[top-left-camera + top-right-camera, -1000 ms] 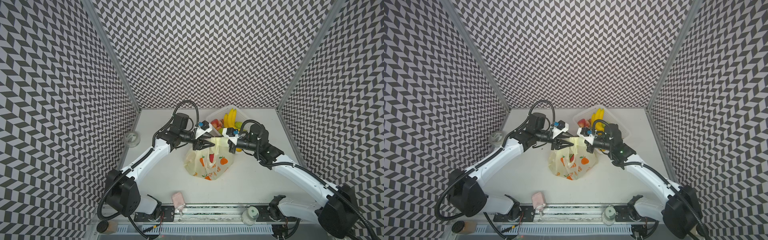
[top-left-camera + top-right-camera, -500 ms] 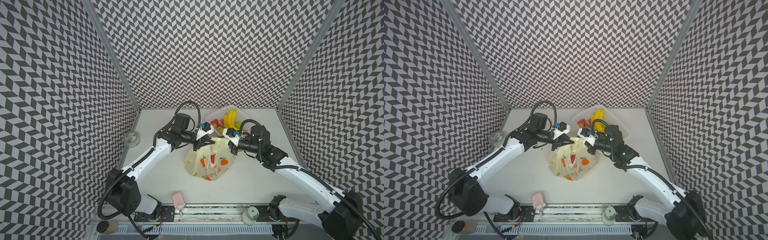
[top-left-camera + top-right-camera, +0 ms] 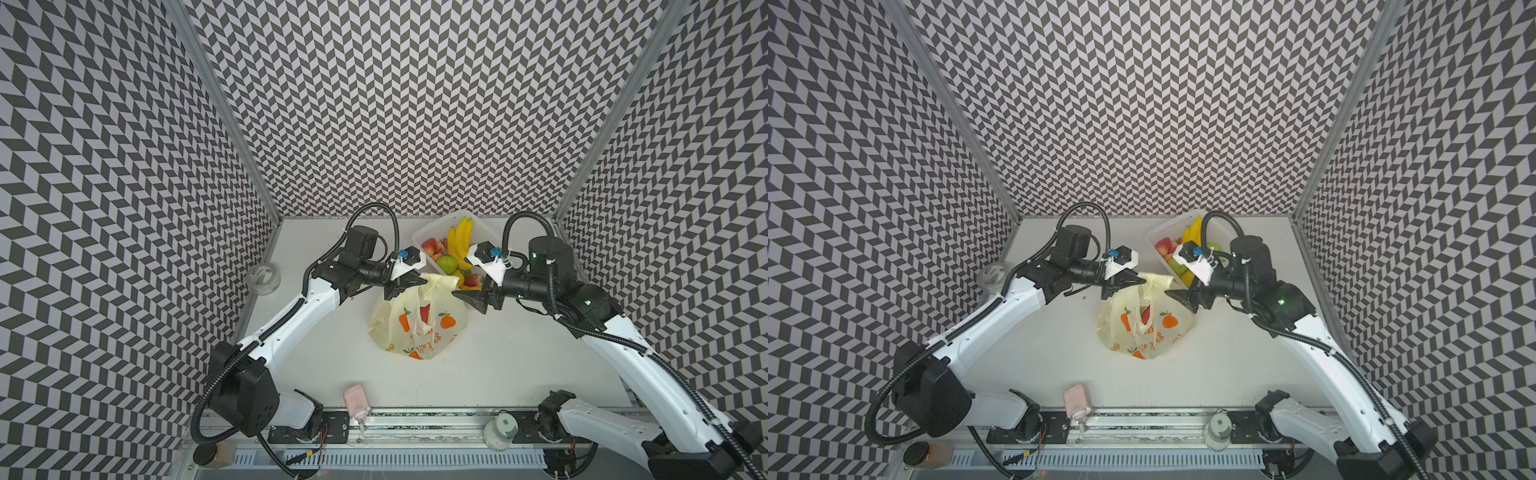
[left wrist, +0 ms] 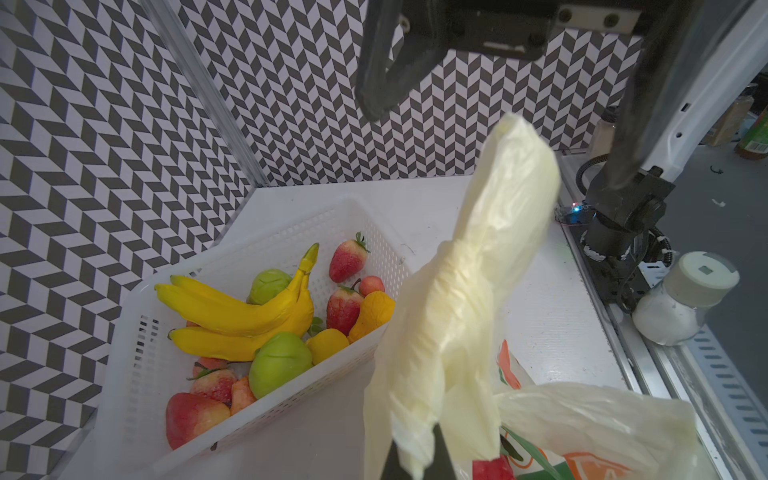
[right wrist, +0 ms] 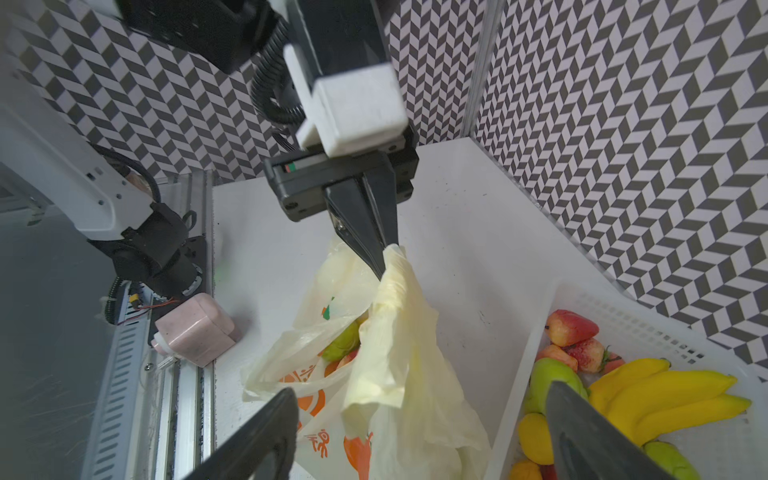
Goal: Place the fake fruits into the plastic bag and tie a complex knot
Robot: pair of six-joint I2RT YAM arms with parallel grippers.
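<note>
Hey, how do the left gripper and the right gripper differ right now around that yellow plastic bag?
The left gripper is shut, pinching the plastic bag's bunched handle strip. The right gripper stands wide open and holds nothing. The left gripper's tips meet on the plastic, while the right gripper's fingers sit just to the right of the bag's bunched top without closing on it. Both are black, point toward each other above the bag, and sit beside the white basket.
</note>
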